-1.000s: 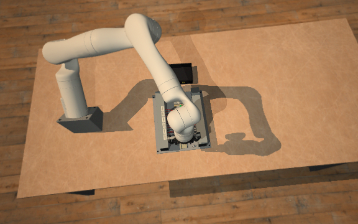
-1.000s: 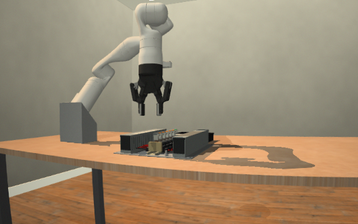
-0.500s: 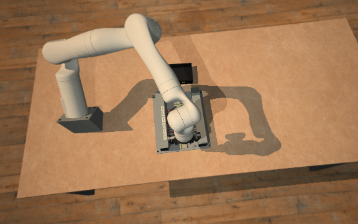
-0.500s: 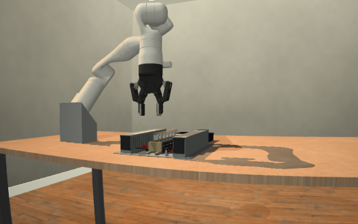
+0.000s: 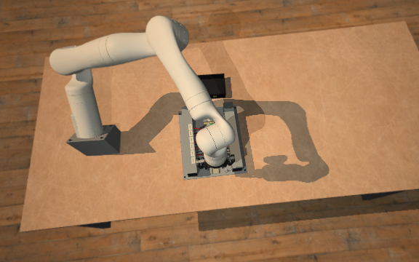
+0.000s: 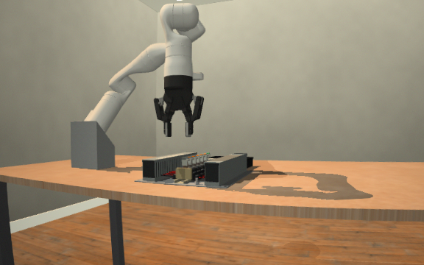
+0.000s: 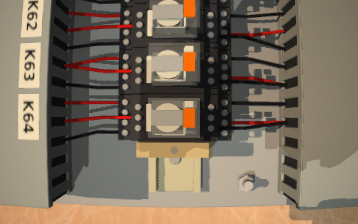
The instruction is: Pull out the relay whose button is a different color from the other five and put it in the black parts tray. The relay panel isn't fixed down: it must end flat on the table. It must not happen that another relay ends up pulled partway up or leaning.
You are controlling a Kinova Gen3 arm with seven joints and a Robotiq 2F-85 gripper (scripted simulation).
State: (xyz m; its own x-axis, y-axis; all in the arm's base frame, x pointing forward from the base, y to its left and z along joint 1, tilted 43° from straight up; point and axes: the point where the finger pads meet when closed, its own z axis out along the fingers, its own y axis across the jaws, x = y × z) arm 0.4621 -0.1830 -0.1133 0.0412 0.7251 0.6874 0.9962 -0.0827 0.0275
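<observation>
The relay panel [image 5: 185, 140] [image 6: 231, 170] [image 7: 225, 192] lies on the table, apparently flat. In the wrist view three seated relays have orange buttons: the K64 relay [image 7: 166, 117], the K63 relay [image 7: 166, 62] and a partly cut-off K62 relay [image 7: 166, 20]. A small green button [image 5: 212, 124] [image 6: 208, 154] shows near the panel's far end; its relay is mostly hidden by the arm in the top view. The black parts tray [image 5: 213, 85] [image 6: 249, 162] stands just beyond that end. My gripper [image 6: 178, 133] is open, empty and points down, well above the panel's near end.
Tall grey wire ducts [image 7: 15, 165] [image 7: 330, 150] flank the relay row. Red and black wires run from them to the sockets. A beige end stop [image 7: 150, 149] and rail lie below K64, with a bolt [image 7: 246, 182] to the right. The arm base [image 5: 94, 142] [image 6: 87, 147] stands at left.
</observation>
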